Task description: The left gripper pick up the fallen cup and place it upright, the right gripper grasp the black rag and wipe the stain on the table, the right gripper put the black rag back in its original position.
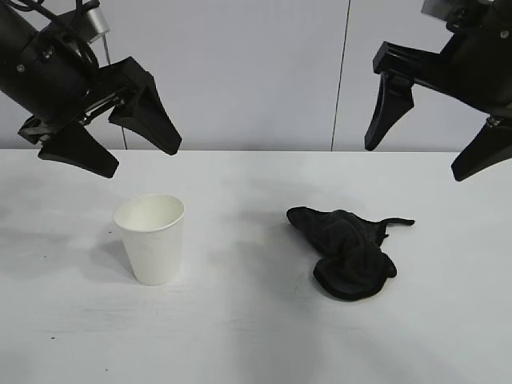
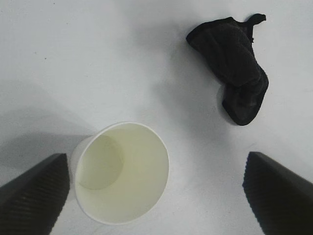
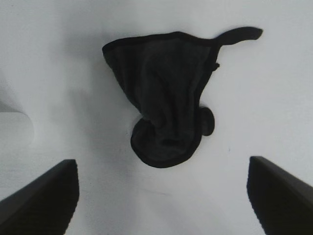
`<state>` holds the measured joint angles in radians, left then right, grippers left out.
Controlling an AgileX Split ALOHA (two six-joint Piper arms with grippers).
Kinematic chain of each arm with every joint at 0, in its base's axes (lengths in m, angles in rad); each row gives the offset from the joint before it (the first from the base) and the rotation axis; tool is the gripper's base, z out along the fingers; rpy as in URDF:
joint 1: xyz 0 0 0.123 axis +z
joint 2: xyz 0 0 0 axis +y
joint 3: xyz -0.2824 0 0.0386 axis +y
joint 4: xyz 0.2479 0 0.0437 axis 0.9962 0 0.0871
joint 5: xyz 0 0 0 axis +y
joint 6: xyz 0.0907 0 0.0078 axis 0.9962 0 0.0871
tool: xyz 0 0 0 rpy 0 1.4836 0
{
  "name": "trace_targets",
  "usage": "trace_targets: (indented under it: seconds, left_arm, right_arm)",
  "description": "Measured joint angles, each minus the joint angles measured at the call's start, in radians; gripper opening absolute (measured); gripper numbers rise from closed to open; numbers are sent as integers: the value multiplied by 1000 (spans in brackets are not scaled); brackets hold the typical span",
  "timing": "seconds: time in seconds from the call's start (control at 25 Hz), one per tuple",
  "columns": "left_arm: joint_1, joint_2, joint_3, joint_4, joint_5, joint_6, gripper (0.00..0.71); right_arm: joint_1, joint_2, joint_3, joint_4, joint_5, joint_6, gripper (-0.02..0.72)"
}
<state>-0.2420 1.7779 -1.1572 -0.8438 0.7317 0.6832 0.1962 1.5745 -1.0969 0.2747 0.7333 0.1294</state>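
Observation:
The white paper cup [image 1: 151,237] stands upright on the white table [image 1: 240,336], left of centre; it also shows in the left wrist view [image 2: 122,172], mouth up and empty. My left gripper [image 1: 134,152] hangs open and empty high above the cup, slightly behind it. The black rag [image 1: 348,250] lies bunched on the table right of centre, its thin strip trailing to the right; it shows in the left wrist view [image 2: 234,66] and the right wrist view [image 3: 164,103]. My right gripper [image 1: 428,152] hangs open and empty high above the rag's right side. No amber stain is visible.
A plain grey-white wall [image 1: 264,72] with a vertical seam stands behind the table. The cup's edge [image 3: 14,132] shows at the side of the right wrist view.

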Motion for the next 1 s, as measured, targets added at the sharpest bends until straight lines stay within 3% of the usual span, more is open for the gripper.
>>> trace_targets:
  seconds: [1.0]
  left_arm:
    - [0, 0, 0, 0, -29, 0, 694]
  right_arm:
    - [0, 0, 0, 7, -37, -18, 640]
